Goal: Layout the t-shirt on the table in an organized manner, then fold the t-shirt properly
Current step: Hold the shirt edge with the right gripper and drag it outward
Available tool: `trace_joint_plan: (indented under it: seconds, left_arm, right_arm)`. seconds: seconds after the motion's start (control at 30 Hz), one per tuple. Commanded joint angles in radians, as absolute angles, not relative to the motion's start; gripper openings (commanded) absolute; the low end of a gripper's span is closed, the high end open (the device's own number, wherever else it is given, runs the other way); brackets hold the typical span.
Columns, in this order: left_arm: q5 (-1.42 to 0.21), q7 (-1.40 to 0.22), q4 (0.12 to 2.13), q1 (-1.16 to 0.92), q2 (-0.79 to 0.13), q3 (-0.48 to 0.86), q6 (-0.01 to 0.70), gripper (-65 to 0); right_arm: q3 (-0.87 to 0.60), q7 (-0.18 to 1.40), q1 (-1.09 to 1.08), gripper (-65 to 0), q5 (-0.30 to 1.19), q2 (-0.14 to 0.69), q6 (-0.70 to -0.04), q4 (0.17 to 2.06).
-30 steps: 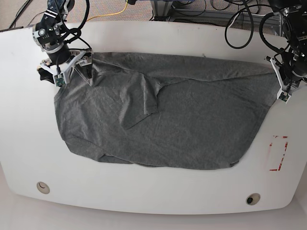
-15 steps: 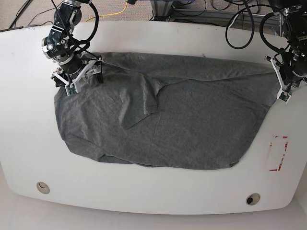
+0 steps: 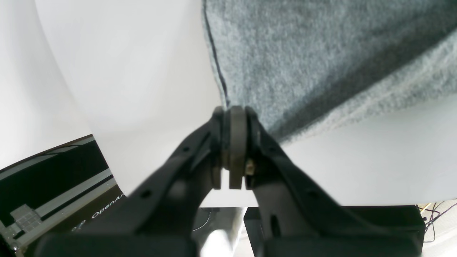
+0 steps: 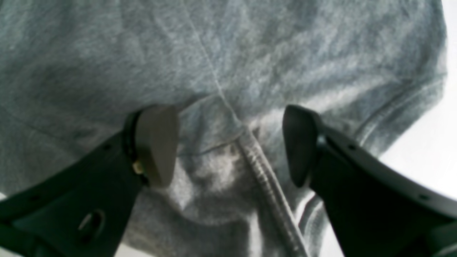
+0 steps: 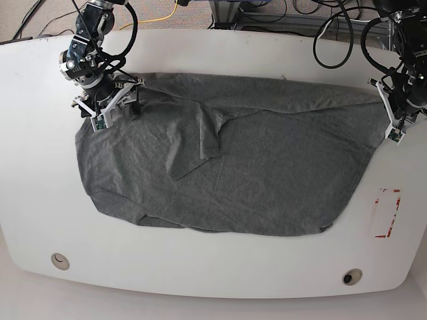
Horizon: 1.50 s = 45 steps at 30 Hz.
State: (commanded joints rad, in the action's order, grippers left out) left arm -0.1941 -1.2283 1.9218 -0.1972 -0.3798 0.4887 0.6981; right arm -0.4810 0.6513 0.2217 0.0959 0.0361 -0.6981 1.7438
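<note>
Right wrist view: spread fingers straddle the t-shirt (left fingers pinch its edge).

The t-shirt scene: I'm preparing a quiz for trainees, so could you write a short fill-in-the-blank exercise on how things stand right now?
1. The right gripper hovers over the t-shirt with its jaws ____.
2. The left gripper is ____ on the shirt's edge.
3. The shirt lies spread on a ____ table.
4. A dashed rectangle mark on the table is ____ in colour.

Missing words: open; shut; white; red
</note>
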Motion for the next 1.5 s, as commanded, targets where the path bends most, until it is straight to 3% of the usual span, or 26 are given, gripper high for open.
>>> trace_joint_plan:
  seconds: [0.43, 0.57, 0.7, 0.73, 1.5]
  left_arm:
    - [-0.194, -1.228, 1.922, -0.196, -0.38, 0.47, 0.698, -65.0]
    - [-0.194, -1.228, 1.922, -0.196, -0.38, 0.47, 0.698, -65.0]
    - [-0.194, -1.228, 1.922, -0.196, -0.38, 0.47, 0.698, -65.0]
    - [-0.194, -1.228, 1.922, -0.196, -0.38, 0.47, 0.698, -65.0]
    - [-0.194, -1.228, 1.92, -0.196, -0.378, 0.47, 0.698, -65.0]
  right_arm:
    - [-0.427, 0.647, 0.22, -25.0, 0.094, 0.033, -0.698, 1.695]
    - [-0.427, 0.648, 0.22, -39.5, 0.094, 0.033, -0.698, 1.695]
    - [-0.427, 0.65, 0.22, -62.9, 0.094, 0.033, -0.698, 1.698]
    - [-0.427, 0.65, 0.22, -65.0, 0.094, 0.033, -0.698, 1.701]
    - [-0.435, 0.763, 0.41, -65.0, 0.093, 0.033, -0.698, 2.023]
